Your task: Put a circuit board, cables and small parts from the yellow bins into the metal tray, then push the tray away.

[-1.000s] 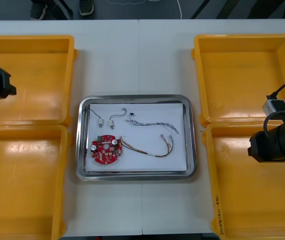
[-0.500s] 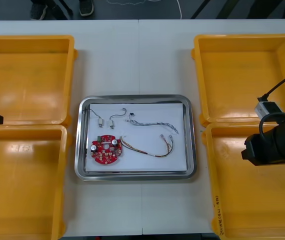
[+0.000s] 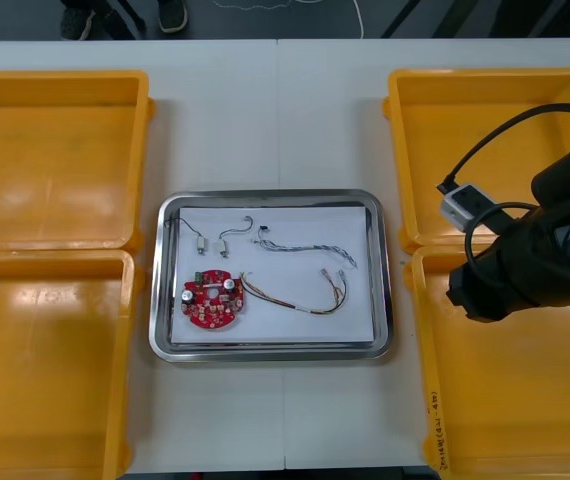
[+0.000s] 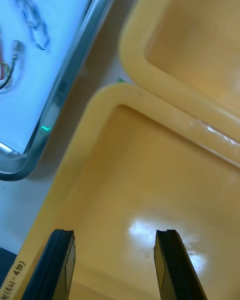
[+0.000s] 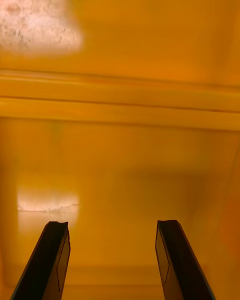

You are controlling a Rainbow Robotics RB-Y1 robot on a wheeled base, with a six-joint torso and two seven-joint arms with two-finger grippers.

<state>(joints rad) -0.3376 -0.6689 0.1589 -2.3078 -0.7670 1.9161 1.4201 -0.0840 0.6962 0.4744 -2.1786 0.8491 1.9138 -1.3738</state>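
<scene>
1. Hanging over a yellow bin (image 4: 150, 190), the right gripper (image 4: 115, 235) is held wide open, with nothing between its fingers.
2. The tray (image 4: 67, 80) lies just past that bin's rim, loaded with board (image 3: 212, 299), cables (image 3: 300, 247) and small parts (image 3: 202, 243).
3. Loading looks done. For the push, fingers are best set low and centred on the tray's near rim.
4. The left gripper (image 5: 112, 225), likewise open and empty, is moving over the left bins (image 3: 45, 160).
5. Everything is carried by a pale table (image 3: 275, 110), with dark floor past its far edge.
</scene>
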